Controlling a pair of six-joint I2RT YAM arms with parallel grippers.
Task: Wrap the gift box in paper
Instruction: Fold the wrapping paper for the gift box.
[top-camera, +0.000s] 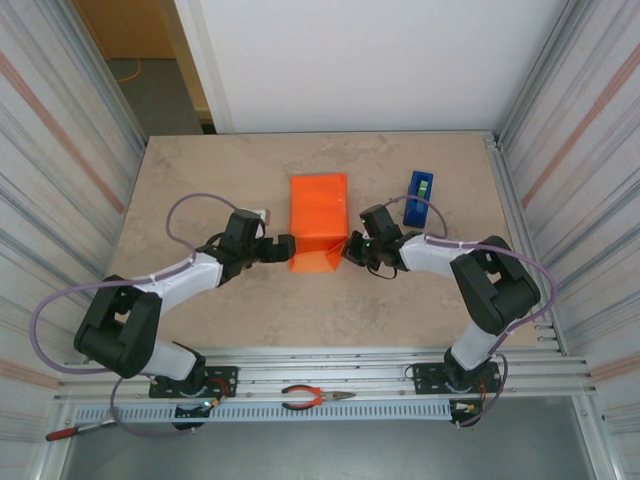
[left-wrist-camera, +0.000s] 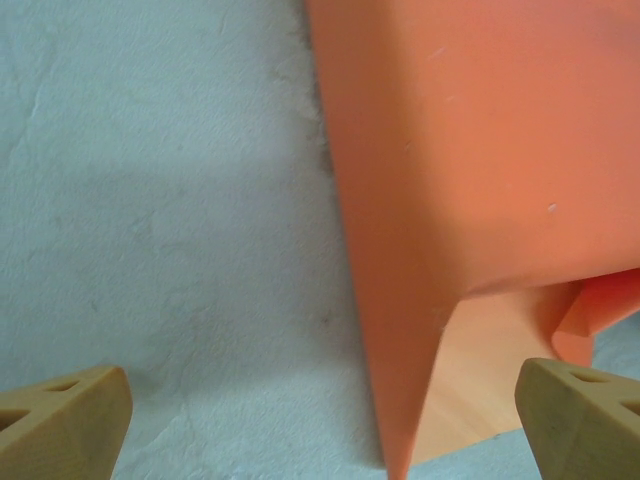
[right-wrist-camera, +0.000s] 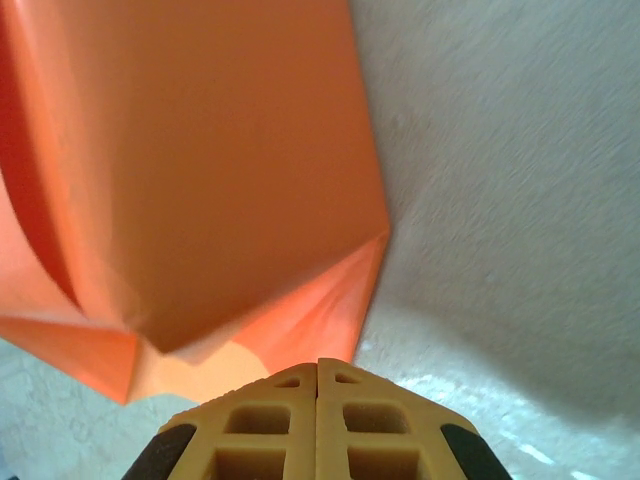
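Left claw (left-wrist-camera: 322, 420) is seen with its jaws spread wide and nothing held between them. A pointed flap of the paper (left-wrist-camera: 470, 180) lies just ahead of it, close to one fingertip (left-wrist-camera: 580, 415) but touched by neither. Right claw (right-wrist-camera: 318, 375) is closed tight on nothing, and its joined tips are held just short of the paper's folded end, where slanted tucks leave an open pocket. The gift box is judged to lie inside the paper, ahead of and between the two claws; its own surface cannot be made out.

The step in hand is taken to be the closing of this end of the parcel. It is best done if the closed right claw is used as a blunt presser, so that the side tuck is pushed flat against the box end and the crease is kept sharp. The left claw should be brought in over the pointed flap low to the worktop (top-camera: 200, 180), and closed only once the flap sits well between the pads, so that a single layer is taken. The parcel should not be shoved sideways. A blue tape dispenser (top-camera: 419, 197) stands beyond the right claw, on its outer side.
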